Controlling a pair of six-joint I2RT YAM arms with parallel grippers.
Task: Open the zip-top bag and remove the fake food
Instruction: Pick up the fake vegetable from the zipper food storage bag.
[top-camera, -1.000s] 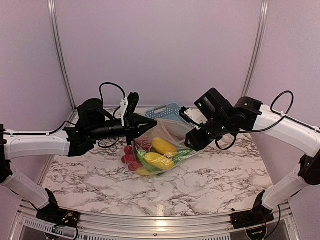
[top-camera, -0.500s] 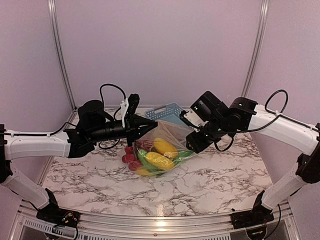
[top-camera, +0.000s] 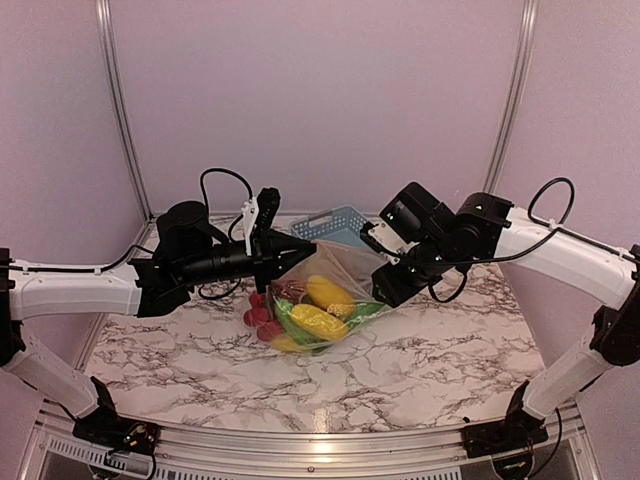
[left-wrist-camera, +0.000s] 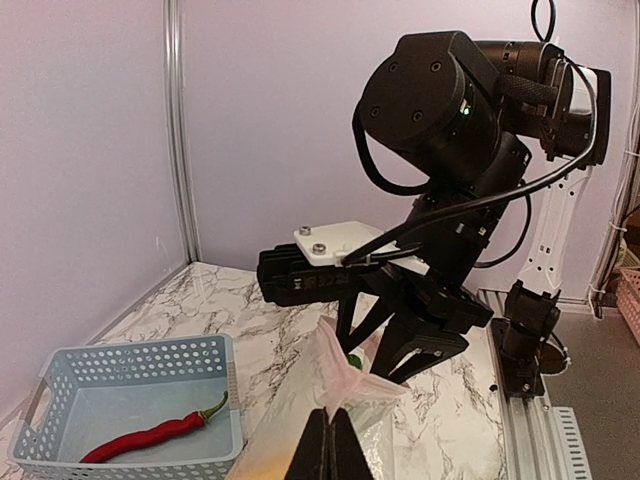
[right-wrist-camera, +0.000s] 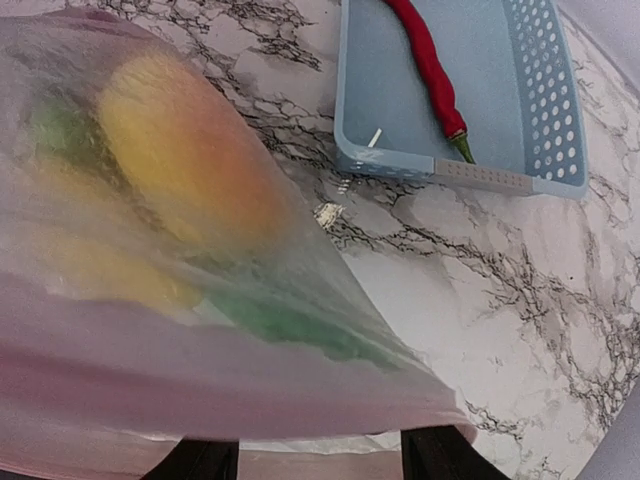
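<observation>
Left end effector clenched on zip-top bag rim. Right end effector released, jaws straddling the opposite rim. Bag hangs between the arms, sagging toward the worktop, fake food inside. Risk: right pinches both layers, so the zip stays sealed; or the left grip slips and the bag drops.

Bag: thin clear plastic, creasing softly and showing a faint sheen, tinting pinkish along one edge.
Food: moulded plastic, yellow, green and red pieces shining smoothly through the film.
Table: marble-pattern top, smooth and glossy, reflecting lamp glare near the front.
Basket: blue-grey perforated plastic, looking satin-matt.
Chilli: red, smooth, glossing slightly.
Arms: white and black hard shells, appearing mostly matt; black rubbery cables are looping off them.
Walls: lilac, reading flat and matt, with metal rails gleaming dully.
</observation>
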